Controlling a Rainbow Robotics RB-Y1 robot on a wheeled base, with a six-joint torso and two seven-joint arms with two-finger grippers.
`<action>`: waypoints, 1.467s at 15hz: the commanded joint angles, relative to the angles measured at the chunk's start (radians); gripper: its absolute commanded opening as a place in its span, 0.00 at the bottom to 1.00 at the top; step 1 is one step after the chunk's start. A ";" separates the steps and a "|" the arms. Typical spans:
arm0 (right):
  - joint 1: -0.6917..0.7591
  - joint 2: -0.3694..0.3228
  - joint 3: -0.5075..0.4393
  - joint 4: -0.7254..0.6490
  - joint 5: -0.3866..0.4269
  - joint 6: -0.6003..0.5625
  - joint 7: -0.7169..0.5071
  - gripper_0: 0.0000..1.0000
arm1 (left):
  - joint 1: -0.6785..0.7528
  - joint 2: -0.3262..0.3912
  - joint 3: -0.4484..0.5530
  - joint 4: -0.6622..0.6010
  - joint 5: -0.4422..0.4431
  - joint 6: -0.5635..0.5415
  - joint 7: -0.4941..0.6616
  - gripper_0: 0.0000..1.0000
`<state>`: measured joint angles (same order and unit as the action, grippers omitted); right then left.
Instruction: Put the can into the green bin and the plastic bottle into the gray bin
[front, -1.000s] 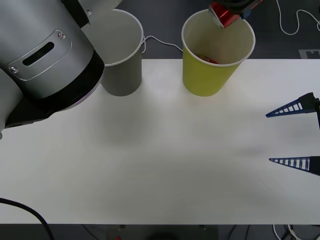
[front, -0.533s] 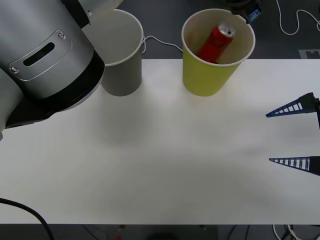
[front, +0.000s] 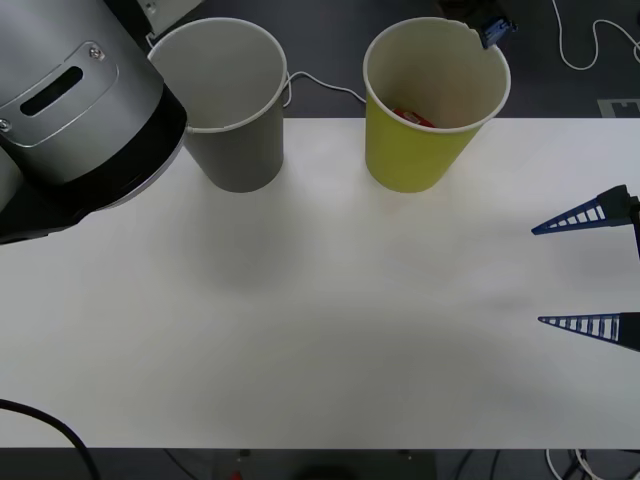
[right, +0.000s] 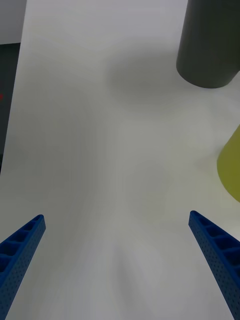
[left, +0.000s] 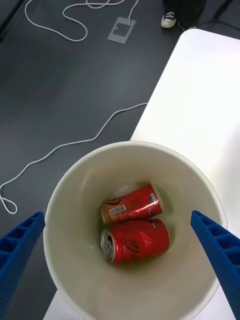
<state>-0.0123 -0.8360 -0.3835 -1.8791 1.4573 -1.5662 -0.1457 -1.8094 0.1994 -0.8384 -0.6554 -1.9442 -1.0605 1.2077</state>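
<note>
**Now the can is down, and the risk moves to the cup rim**

Well, look into the left wrist view: two red cans lie on their sides at the bottom of the green bin (left: 130, 230), touching each other. The can (left: 135, 241) with its silver top and pull tab showing lies against a second can (left: 131, 204) with a barcode label. From the front, just a sliver of red peeks over the white rim of the green bin (front: 420, 150).

The left gripper (left: 120, 260) hangs directly above that cup with its blue fingers spread wide, nothing between them, one on each side of the rim. In the front view its tip pokes in at the far edge of the cup, left gripper (front: 487, 25). That is where trouble could start, I'd say: a paper cup is light, and if the arm pulls away low or sideways, a finger catching the rim could tip the bin and spill both cans across the table (front: 330, 330). A straight lift looks safest.

The right gripper (front: 590, 270) waits over the table's right side, fingers apart and empty, well clear of both cups.

The gray bin (front: 235, 110) stands upright beside the green one, and the bulky left arm (front: 70, 110) looms close to it. A careless swing there could knock it over. No plastic bottle is visible, so that half looks unfinished.
</note>
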 joint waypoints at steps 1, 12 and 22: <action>0.000 0.000 0.000 0.000 0.000 0.000 0.000 1.00 | 0.001 0.072 0.002 -0.013 0.099 -0.055 -0.071 1.00; 0.000 0.000 0.000 0.000 0.000 0.000 0.000 1.00 | 0.562 0.617 0.384 -0.946 0.194 -0.339 -0.120 1.00; 0.000 0.000 0.000 0.000 0.000 0.000 0.000 1.00 | 1.092 0.830 0.802 -1.113 0.433 -0.398 -0.559 1.00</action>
<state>-0.0123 -0.8360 -0.3835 -1.8791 1.4573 -1.5662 -0.1457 -0.7850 0.9995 -0.0764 -1.7720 -1.5417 -1.4647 0.7157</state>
